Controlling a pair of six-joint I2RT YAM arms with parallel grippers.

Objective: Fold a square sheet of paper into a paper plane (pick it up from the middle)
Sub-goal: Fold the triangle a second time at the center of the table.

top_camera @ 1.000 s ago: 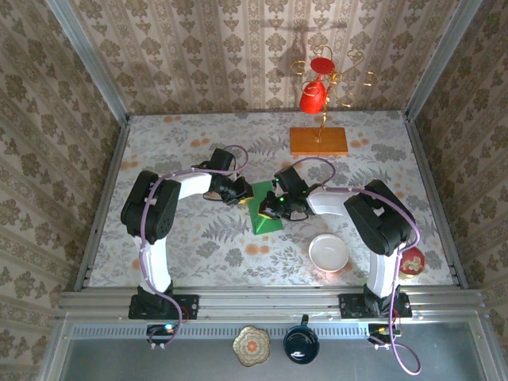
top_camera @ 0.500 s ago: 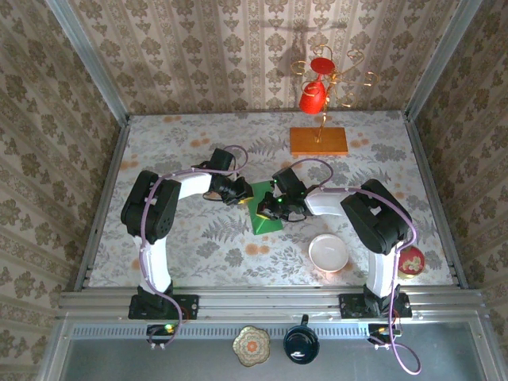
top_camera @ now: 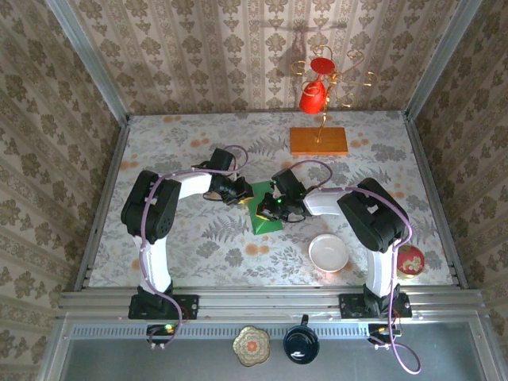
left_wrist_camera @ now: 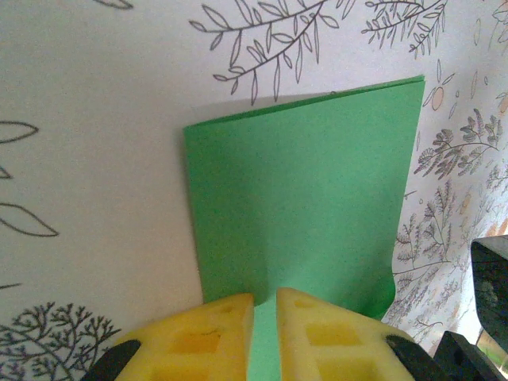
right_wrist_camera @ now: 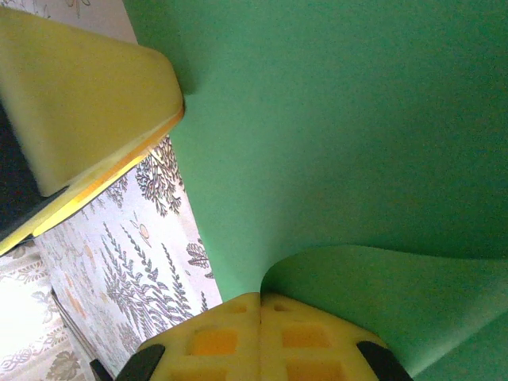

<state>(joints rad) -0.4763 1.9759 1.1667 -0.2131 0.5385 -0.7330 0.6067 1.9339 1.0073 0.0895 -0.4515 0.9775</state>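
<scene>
The square sheet of paper (top_camera: 266, 216), bright green and partly folded, lies mid-table between both arms. My left gripper (top_camera: 244, 195) comes in from its left. In the left wrist view its yellow fingers (left_wrist_camera: 214, 333) stand slightly apart over the sheet (left_wrist_camera: 302, 198), so the left gripper (left_wrist_camera: 265, 298) is part open. My right gripper (top_camera: 270, 208) is at the sheet's lower part. In the right wrist view the right gripper (right_wrist_camera: 260, 298) is shut, and a curled flap of the sheet (right_wrist_camera: 333, 143) rises from its tips. A left finger (right_wrist_camera: 87, 103) shows there too. The paper plane is out of view.
An orange wooden slab (top_camera: 318, 141) with a gold stand holding red cups (top_camera: 314, 95) is at the back. A white bowl (top_camera: 329, 253) sits near the right arm's base, with a red dish (top_camera: 412, 261) beside it. A patterned plate (top_camera: 252, 345) and a dark cup (top_camera: 301, 344) rest below the table edge.
The right arm has edged slightly to the left. The left arm and the green sheet have held still.
</scene>
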